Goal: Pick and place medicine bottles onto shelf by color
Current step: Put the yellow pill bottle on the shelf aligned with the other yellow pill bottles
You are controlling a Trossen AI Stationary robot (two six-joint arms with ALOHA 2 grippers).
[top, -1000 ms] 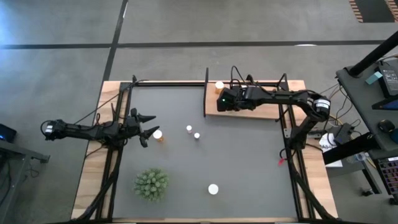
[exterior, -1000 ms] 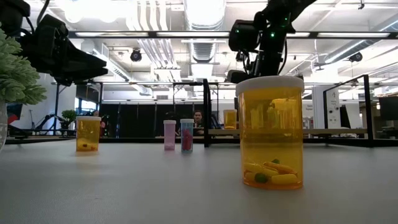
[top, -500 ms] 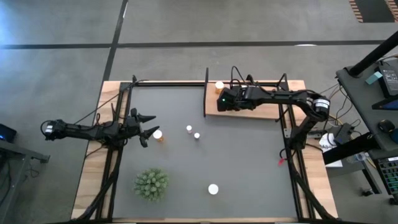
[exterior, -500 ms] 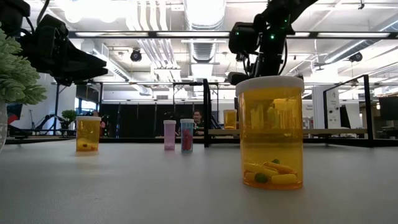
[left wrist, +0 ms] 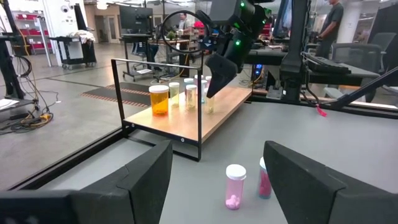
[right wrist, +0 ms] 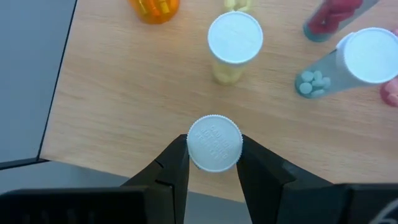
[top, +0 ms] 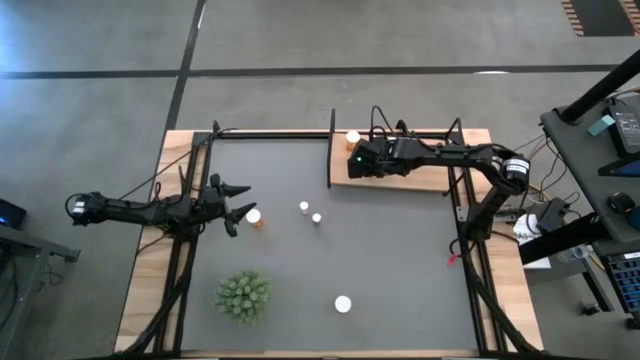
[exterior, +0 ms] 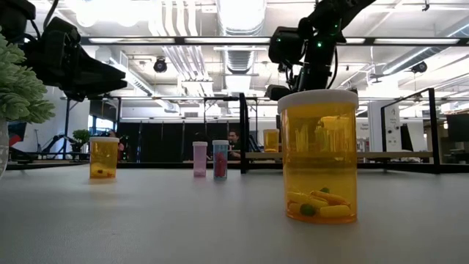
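Note:
My right gripper hangs over the near left part of the light-wood shelf and is shut on a white-capped medicine bottle with a yellowish body. Several bottles stand on the shelf board: an orange one, a yellowish one and a greenish one. My left gripper waits open at the mat's left edge, beside an orange bottle. A pink bottle, a bluish one with red pills and a big orange one stand on the mat. My right gripper pinches the bottle's white cap between its two fingers, one on each side of the cap's rim. The fingers come slanting down from above. The bottle stands upright below them; whether its base is on the shelf board I cannot tell.
A green spiky plant stands near the mat's front left. Thin black posts frame the shelf's left end. A dark grey mat covers the table, with wooden edges at both sides. People and desks show in the room behind.

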